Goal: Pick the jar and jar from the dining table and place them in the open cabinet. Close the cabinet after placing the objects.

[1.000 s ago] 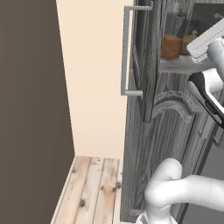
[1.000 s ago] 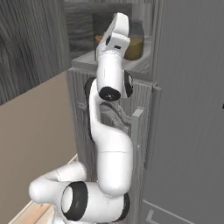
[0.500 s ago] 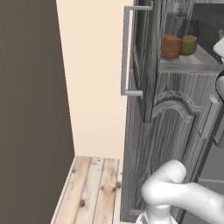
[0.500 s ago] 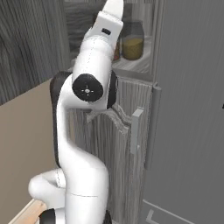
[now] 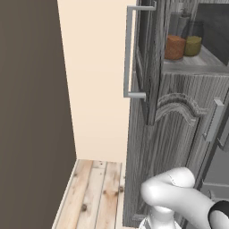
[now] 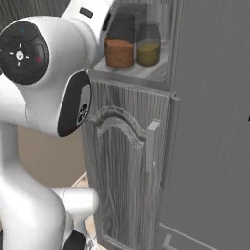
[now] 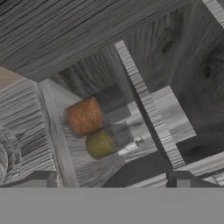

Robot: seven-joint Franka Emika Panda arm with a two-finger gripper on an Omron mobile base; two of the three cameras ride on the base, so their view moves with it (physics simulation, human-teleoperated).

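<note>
Jars first: clear glass jar with reddish-brown filling (image 5: 175, 47) sits left, clear glass jar with olive-yellow filling (image 5: 193, 45) just beside it on the right, both on the shelf of the tall dark grey wood-grain cabinet (image 5: 179, 134). Placing looks done. Cabinet door with long silver bar handle (image 5: 130, 51) stands open at left. Two-finger gripper (image 7: 109, 177) empty, fingers spread wide, looking onto both jars. Next, by my reckoning: get behind the door and swing it shut.
</note>
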